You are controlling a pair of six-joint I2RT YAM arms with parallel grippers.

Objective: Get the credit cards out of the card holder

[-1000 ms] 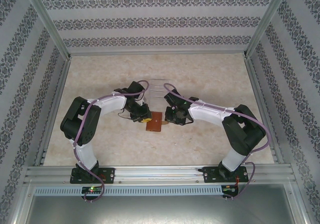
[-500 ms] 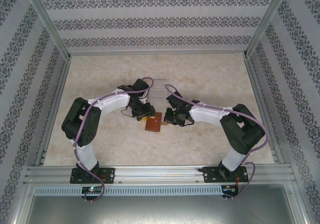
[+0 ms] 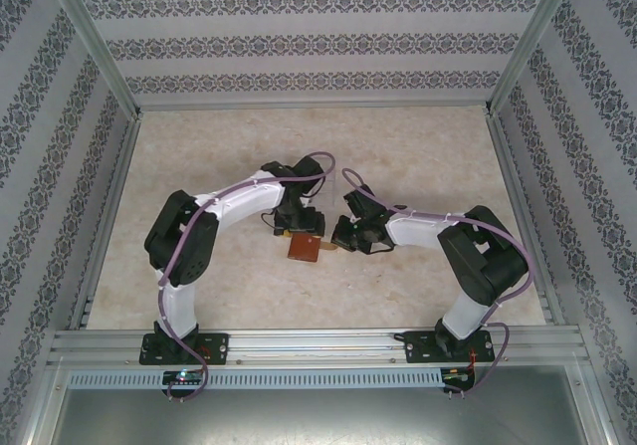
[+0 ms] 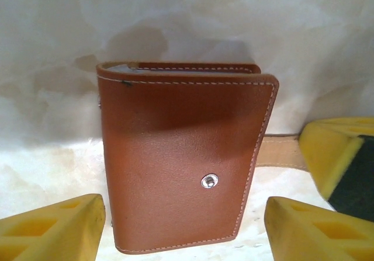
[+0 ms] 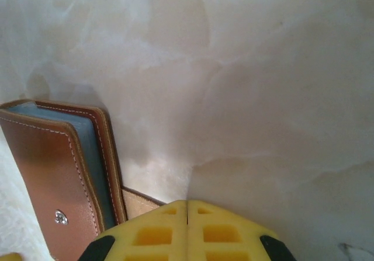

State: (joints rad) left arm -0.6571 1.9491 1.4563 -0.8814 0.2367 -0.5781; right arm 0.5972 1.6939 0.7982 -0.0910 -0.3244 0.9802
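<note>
So the card holder (image 4: 175, 156) is lying closed on the marble-look table (image 3: 418, 156), roughly mid-table and a bit toward the near side, right between the two arms. It's brown leather with pale stitching round the edge. The little metal snap stud (image 4: 209, 181) faces up on the cover, and from the right wrist cam you can see the grey-blue pockets (image 5: 87, 150) along its open edge. The tan strap tab (image 4: 280, 152) sticks out flat from its side toward the right arm. The right gripper (image 5: 187, 226) has its yellow pads pressed tight together just beside the holder. The strap's end disappears under them, and honestly I can't tell if it's actually nipped or just tucked beneath. The left gripper (image 4: 184, 237) sits over the holder with its fingers (image 4: 52, 229) spread wide, one tip off each side of the cover. Neither fingertip is clamping the leather.
</note>
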